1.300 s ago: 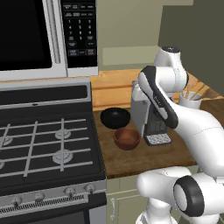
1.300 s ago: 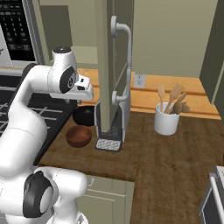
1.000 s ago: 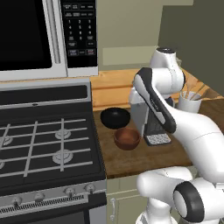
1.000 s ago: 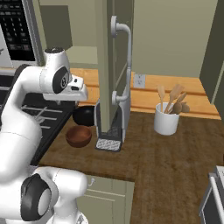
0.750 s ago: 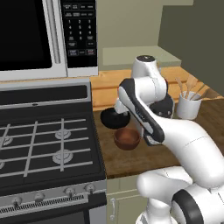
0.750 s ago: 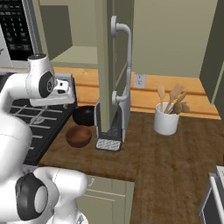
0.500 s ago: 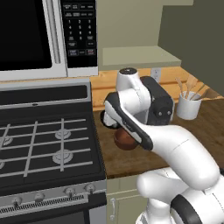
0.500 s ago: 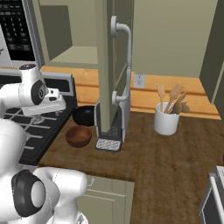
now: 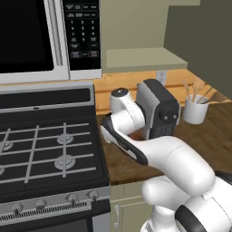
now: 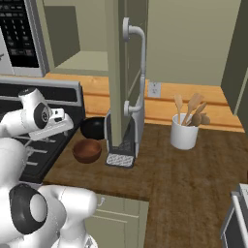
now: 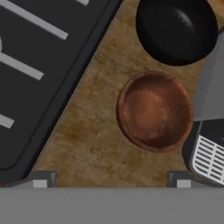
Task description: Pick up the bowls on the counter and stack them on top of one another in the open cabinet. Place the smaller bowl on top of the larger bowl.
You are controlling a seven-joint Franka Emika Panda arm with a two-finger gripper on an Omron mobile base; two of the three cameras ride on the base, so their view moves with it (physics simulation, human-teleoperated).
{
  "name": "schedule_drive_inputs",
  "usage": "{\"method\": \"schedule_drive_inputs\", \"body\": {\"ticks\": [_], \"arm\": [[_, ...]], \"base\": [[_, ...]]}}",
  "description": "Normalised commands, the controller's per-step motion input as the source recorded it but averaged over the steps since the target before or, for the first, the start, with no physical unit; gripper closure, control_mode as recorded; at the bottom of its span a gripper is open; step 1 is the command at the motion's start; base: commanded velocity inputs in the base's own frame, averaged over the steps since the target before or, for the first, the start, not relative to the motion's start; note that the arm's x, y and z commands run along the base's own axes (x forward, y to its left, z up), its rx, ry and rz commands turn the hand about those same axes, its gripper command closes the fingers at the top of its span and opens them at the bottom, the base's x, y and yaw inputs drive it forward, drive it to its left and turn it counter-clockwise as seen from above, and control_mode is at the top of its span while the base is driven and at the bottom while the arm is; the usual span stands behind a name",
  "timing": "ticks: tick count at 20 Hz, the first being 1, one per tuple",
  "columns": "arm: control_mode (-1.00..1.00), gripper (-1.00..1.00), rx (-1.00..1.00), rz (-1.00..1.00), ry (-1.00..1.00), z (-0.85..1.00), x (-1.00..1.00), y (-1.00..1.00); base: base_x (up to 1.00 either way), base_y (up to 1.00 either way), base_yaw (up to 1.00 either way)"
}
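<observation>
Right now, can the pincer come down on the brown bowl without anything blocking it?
Probably yes. The brown bowl lies open on the counter beneath the pincer; the black bowl sits apart, though the grey appliance is close.

Black bowl (image 11: 177, 29) cut by hand view top edge; pincer (image 11: 111, 179) fingertips barely visible.

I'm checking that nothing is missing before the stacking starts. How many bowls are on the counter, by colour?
Black bowl: 1
Reddish-brown bowl: 1
Total: 2, both on the counter
</observation>
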Motion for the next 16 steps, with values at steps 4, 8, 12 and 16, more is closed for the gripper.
{"method": "schedule_drive_inputs", "body": {"ticks": [4,8,12,16], "arm": [[-1.0,-1.0,-0.02,0.0,0.0,-0.37,0.4,0.0],[-1.0,-1.0,-0.05,0.0,0.0,-0.46,0.39,0.0],[-1.0,-1.0,-0.03,0.0,0.0,-0.48,0.35,0.0],[-1.0,-1.0,-0.01,0.0,0.0,-0.45,0.25,0.0]], "base": [[0.0,0.0,0.0],[0.0,0.0,0.0],[0.0,0.0,0.0],[0.0,0.0,0.0]]}}
